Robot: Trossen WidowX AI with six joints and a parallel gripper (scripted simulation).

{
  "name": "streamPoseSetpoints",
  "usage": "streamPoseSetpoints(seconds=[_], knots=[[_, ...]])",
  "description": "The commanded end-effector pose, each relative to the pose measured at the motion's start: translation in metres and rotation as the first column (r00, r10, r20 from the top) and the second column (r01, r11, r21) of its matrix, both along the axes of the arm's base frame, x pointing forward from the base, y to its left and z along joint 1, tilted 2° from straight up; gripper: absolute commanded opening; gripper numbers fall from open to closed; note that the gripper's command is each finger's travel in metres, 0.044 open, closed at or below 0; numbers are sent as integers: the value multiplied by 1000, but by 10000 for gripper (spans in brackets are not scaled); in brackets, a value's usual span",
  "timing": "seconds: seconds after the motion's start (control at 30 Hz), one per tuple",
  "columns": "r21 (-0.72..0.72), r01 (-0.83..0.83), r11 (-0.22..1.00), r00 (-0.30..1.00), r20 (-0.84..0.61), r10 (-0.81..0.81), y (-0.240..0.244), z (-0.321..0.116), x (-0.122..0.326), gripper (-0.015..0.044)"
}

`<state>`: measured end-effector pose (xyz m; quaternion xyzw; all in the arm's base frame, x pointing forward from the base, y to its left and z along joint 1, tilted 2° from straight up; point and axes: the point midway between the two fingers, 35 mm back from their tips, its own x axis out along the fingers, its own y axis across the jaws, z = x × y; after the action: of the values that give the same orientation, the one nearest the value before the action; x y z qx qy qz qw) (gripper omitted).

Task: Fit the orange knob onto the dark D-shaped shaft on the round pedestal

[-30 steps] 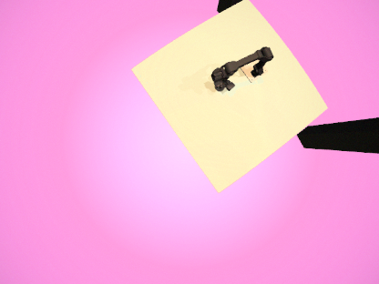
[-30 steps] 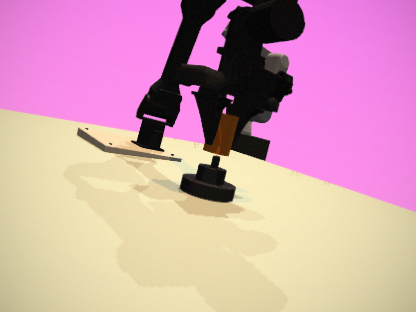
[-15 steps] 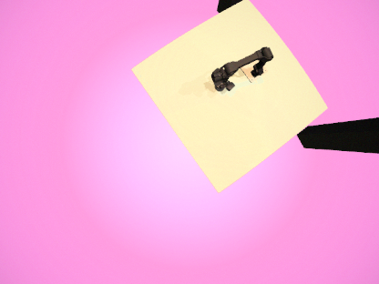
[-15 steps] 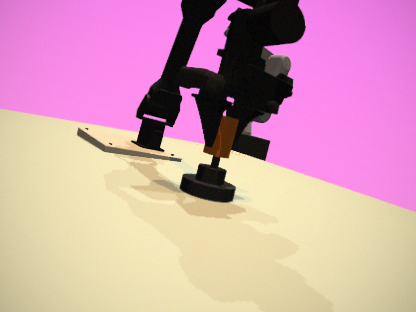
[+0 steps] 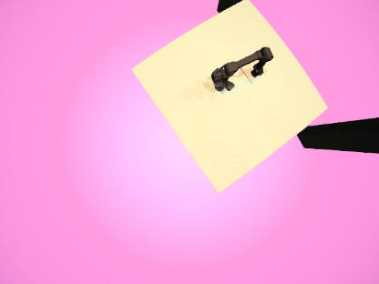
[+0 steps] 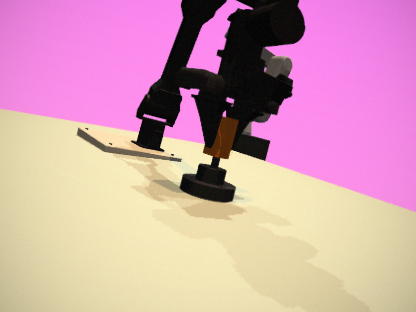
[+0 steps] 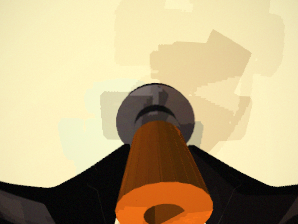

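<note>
My gripper (image 6: 219, 138) (image 7: 158, 149) is shut on the orange knob (image 6: 227, 137) (image 7: 162, 162) and holds it over the round pedestal (image 6: 207, 190) (image 7: 126, 117). The dark shaft (image 6: 215, 162) shows just under the knob's lower end in the exterior view. The knob is well above the pedestal's step; whether it touches the shaft's tip, I cannot tell. In the wrist view the knob's near end shows its hole (image 7: 164, 215), with a flat side toward the lower right. The knob hides the shaft there. In the top view the arm hides knob and pedestal.
The arm (image 5: 243, 61) reaches across the pale table (image 5: 205, 146) (image 6: 65, 225). A thin plate (image 6: 102, 138) with small holes lies behind and left of the pedestal in the exterior view. A dark block (image 6: 255, 147) stands behind the gripper. Shadows fall around the pedestal.
</note>
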<state>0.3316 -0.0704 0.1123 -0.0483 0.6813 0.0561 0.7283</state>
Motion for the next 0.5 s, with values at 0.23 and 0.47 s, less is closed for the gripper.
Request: streamPoseSetpoints(seconds=[0.23, 0.47], knots=[[5, -26, 1000, 1000, 1, 26, 1, 4, 0, 0], [-8, -208, 978, 978, 3, 208, 1, 3, 2, 0]])
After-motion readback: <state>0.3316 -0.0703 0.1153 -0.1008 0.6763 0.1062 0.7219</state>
